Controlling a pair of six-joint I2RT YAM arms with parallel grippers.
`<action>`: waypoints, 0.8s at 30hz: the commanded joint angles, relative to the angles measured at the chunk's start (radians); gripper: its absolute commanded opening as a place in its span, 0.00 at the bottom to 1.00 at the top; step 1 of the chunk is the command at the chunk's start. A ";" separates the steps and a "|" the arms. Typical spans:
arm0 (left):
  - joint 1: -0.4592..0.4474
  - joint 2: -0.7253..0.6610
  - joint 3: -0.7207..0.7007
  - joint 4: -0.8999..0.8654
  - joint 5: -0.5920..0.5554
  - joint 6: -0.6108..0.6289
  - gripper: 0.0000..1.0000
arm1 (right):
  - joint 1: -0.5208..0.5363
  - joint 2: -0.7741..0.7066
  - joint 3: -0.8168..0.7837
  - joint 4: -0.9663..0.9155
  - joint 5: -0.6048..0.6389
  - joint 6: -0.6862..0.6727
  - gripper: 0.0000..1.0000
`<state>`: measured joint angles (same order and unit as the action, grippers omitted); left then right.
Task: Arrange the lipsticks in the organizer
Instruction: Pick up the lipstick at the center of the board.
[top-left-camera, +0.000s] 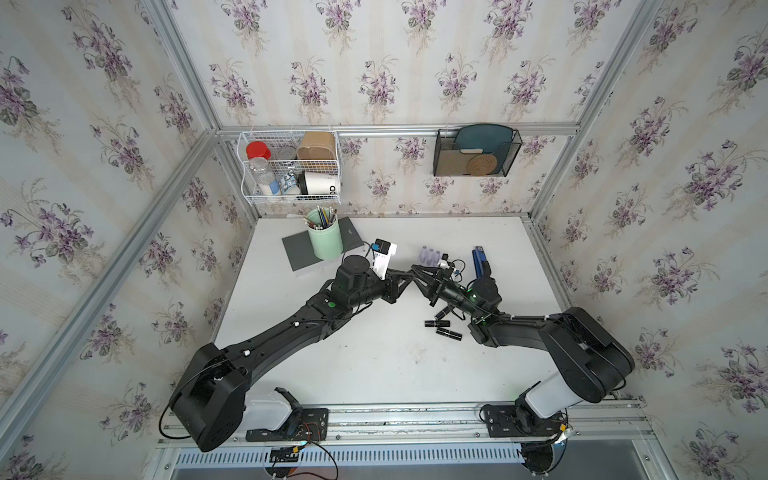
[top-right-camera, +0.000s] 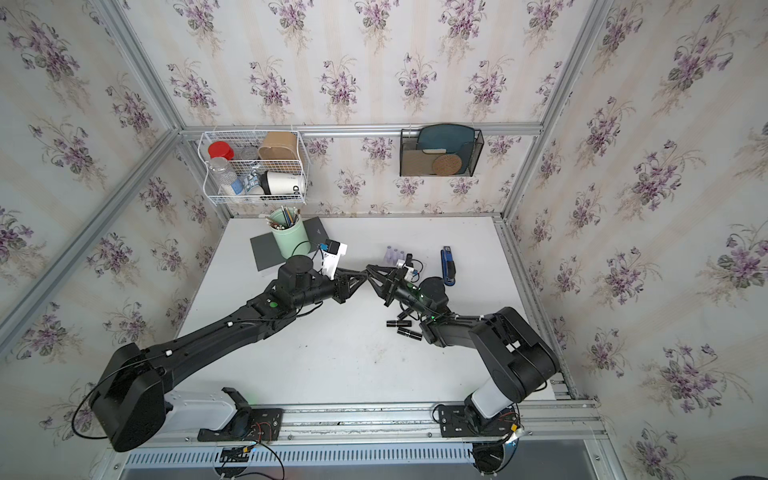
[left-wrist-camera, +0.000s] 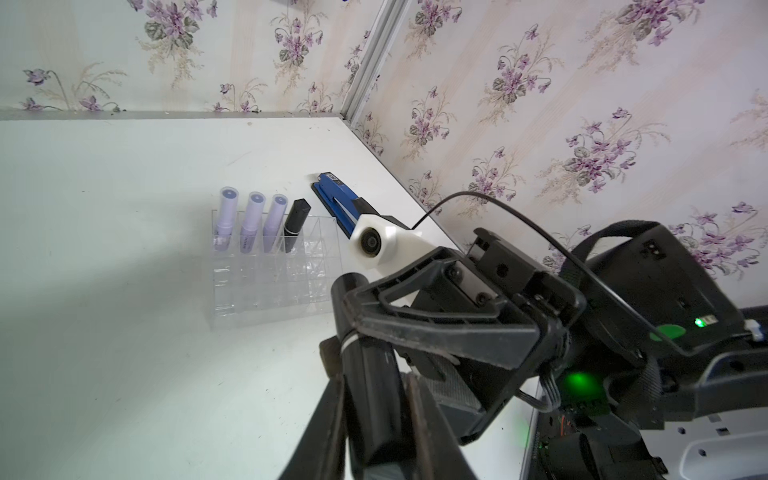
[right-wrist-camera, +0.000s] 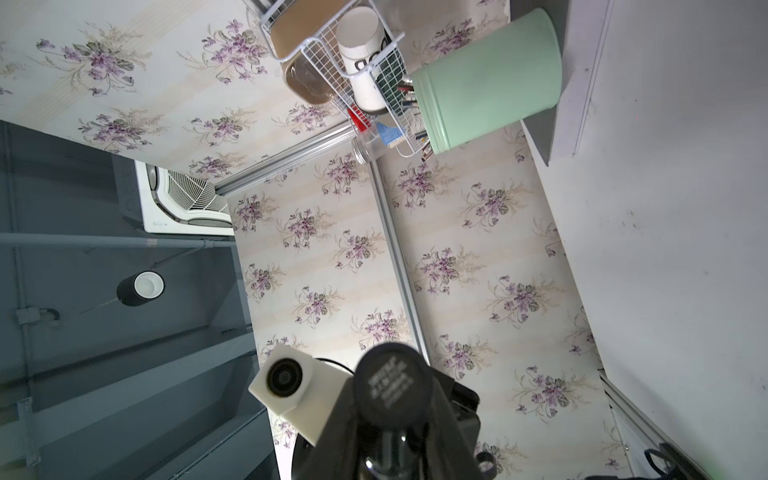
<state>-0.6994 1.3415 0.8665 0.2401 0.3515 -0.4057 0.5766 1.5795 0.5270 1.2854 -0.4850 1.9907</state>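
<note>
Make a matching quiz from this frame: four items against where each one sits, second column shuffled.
Items:
1. lilac lipsticks
2. loose black lipsticks
3. blue stapler
4. pen cup

Places:
A. standing on the grey pad
B. upright in cells of the organizer
C. lying in a cluster on the table
D. lying alone beside the organizer

Pairs: 1-B, 2-C, 3-D, 4-A

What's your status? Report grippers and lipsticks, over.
Left gripper and right gripper both shut on one black lipstick. Organizer holds three lilac lipsticks, a black one. Loose black lipsticks by right arm. Stapler beside organizer.
</note>
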 joint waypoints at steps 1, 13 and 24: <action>-0.003 0.001 0.002 0.016 0.051 0.010 0.20 | 0.017 0.003 0.010 0.064 -0.045 0.016 0.11; 0.027 -0.100 0.057 -0.266 0.059 0.074 0.00 | -0.016 0.010 -0.033 0.091 -0.080 -0.075 0.46; 0.179 0.016 0.510 -1.150 0.247 0.379 0.00 | -0.001 -0.296 0.118 -0.961 0.035 -1.312 0.47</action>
<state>-0.5240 1.3224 1.3151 -0.6304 0.5175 -0.1516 0.5125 1.3445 0.5625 0.7635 -0.5930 1.2755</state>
